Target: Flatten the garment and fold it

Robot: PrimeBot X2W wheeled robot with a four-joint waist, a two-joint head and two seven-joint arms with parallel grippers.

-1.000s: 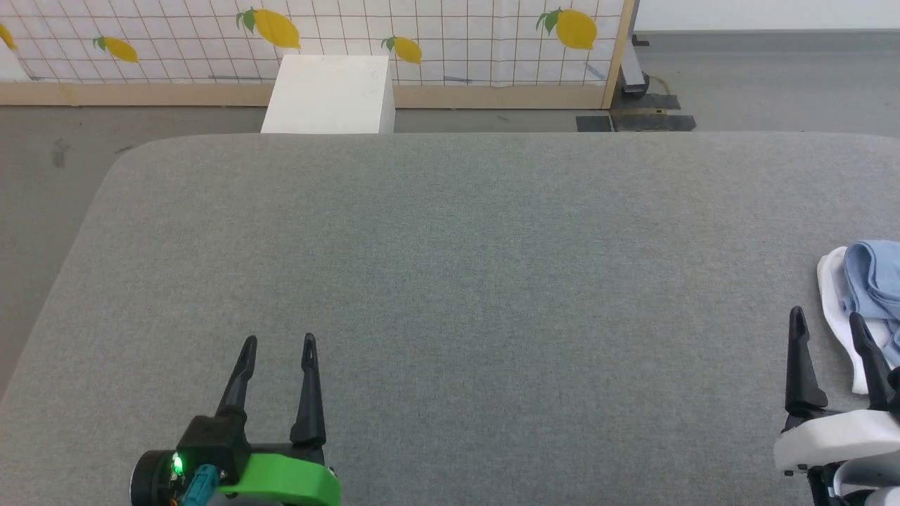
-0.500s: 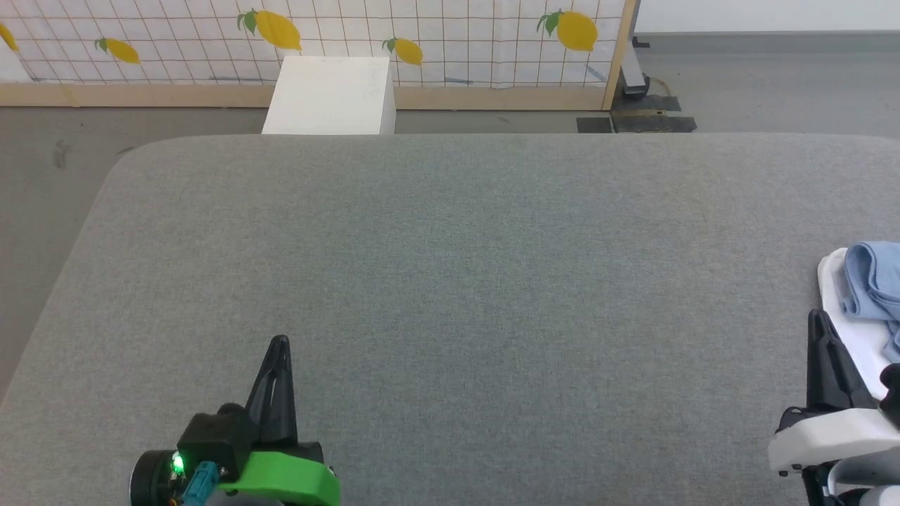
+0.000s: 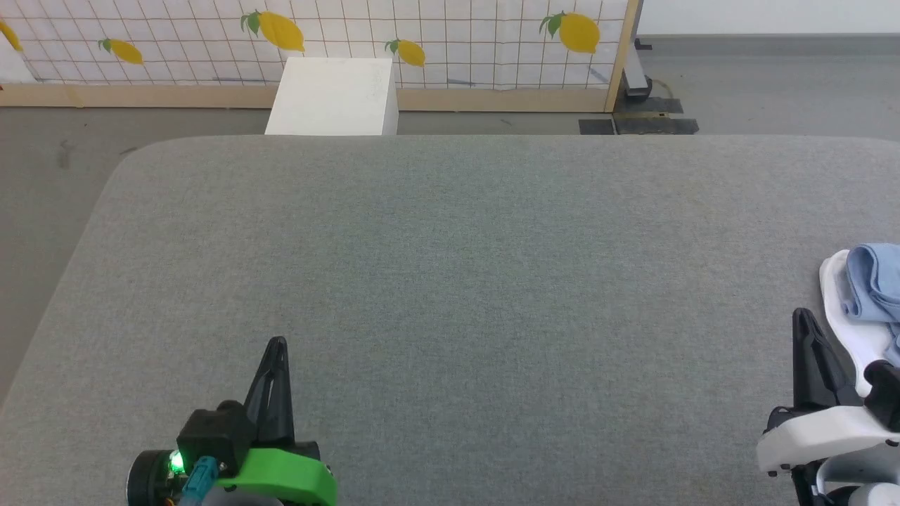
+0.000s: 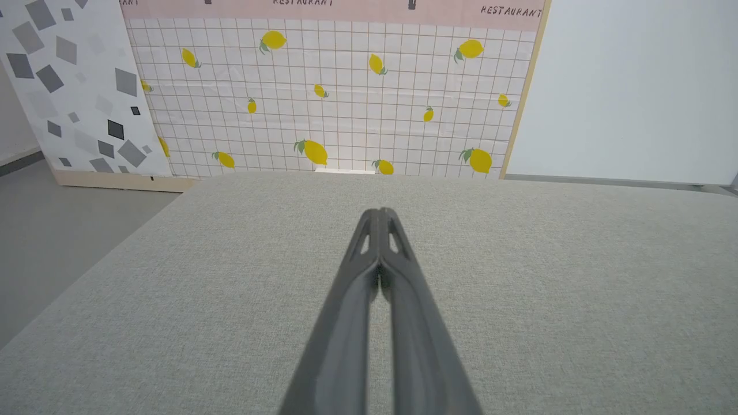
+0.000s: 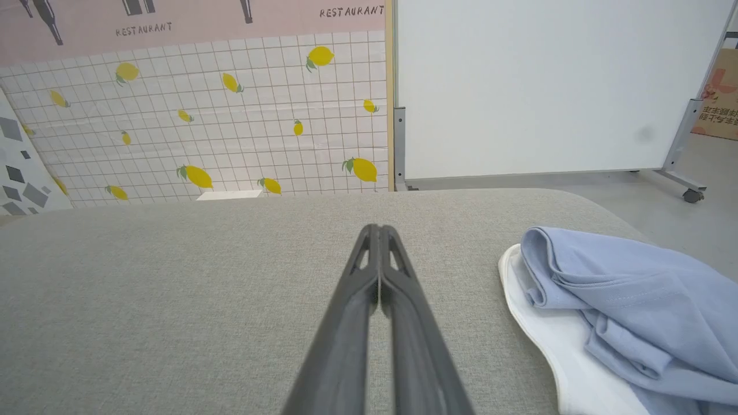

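While the garment [image 3: 868, 281] lies bunched at the right edge of the grey padded table [image 3: 450, 281], nothing of the task looks done: the head view shows the light blue shirt as a crumpled heap over a white layer [image 3: 840, 316], neither spread nor folded. The left gripper [image 3: 278, 342] sits low at the left above bare table, its 2 fingers pressed together on nothing, well apart from the shirt. The right gripper [image 3: 801, 316] stands just beside the shirt's white edge, on its left. Beyond the far edge, a white box [image 3: 330, 95] and a lemon-print screen [image 3: 436, 42] stand on the floor [image 3: 56, 161], out of the way.

The left wrist view has the left gripper's fingers meeting at the tips, with open table ahead and a panel of grey squares [image 4: 69, 86] at the far left.

The right wrist view has the right gripper likewise closed and empty. The garment lies to its right, near but untouched, blue folds piled on the white layer. A whiteboard [image 5: 548, 86] stands past the table. All of the work is left: by the look of it the jaws must part, take the shirt, draw it toward the middle, spread it flat and then fold it. Nothing blocks the table; the shirt's place at the very edge, partly outside the head view, is the likely difficulty.
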